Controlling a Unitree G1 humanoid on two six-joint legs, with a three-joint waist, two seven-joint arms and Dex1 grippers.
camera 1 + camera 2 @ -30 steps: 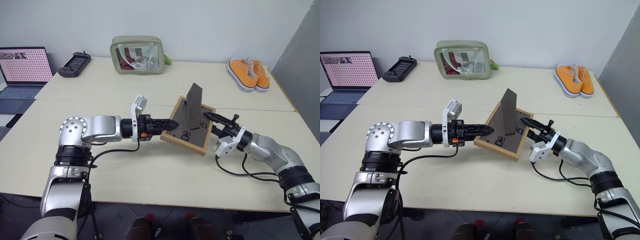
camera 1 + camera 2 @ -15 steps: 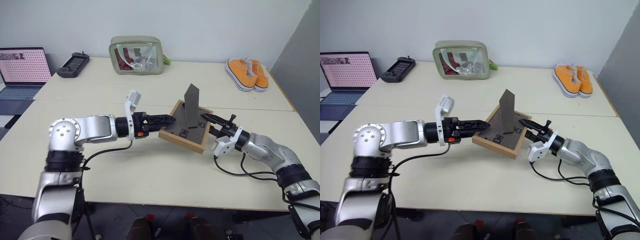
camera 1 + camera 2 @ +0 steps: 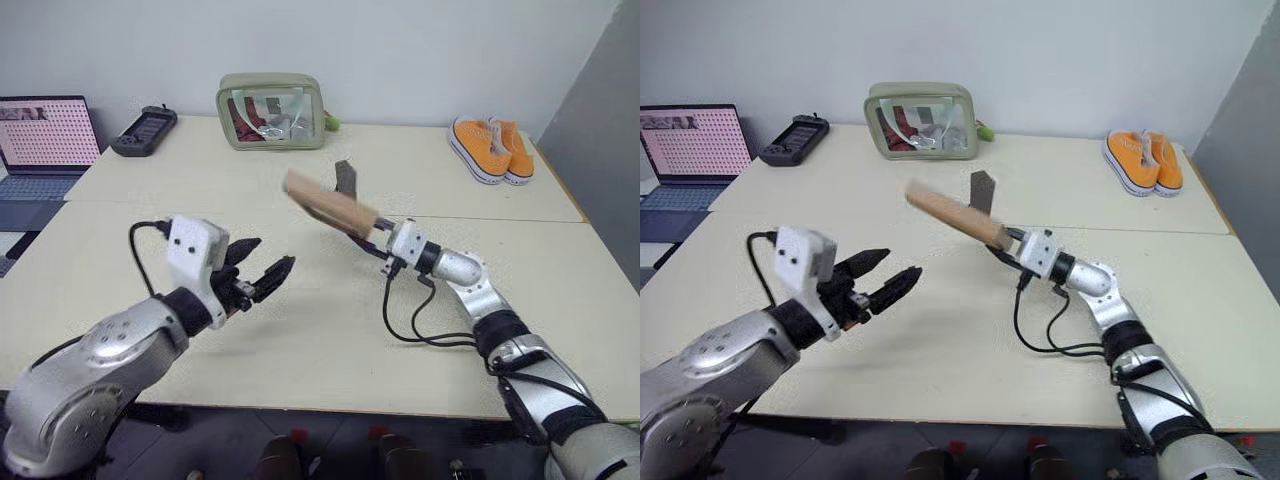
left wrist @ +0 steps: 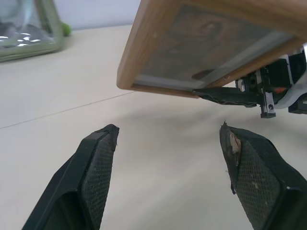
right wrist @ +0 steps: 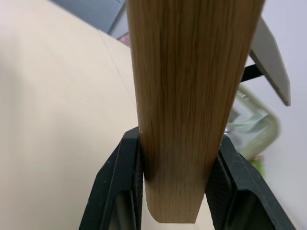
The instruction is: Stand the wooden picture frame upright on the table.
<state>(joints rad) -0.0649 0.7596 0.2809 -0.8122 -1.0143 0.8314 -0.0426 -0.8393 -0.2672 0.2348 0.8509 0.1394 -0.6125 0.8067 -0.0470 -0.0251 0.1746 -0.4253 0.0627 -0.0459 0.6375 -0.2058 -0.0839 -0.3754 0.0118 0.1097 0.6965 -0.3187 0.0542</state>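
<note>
A: Holding the wooden picture frame (image 3: 330, 207) in the air above the bench (image 3: 330, 330), we have our right gripper (image 5: 173, 191) with its jaws pinching one wooden edge. Its easel stand (image 3: 346, 178) sticks up behind.

B: And our left gripper (image 3: 262, 272)?

A: Near the frame but apart from it, jaws spread, holding nothing. We judge we are mid-carry; next we must lower the frame so its bottom edge and stand meet the bench.
</note>
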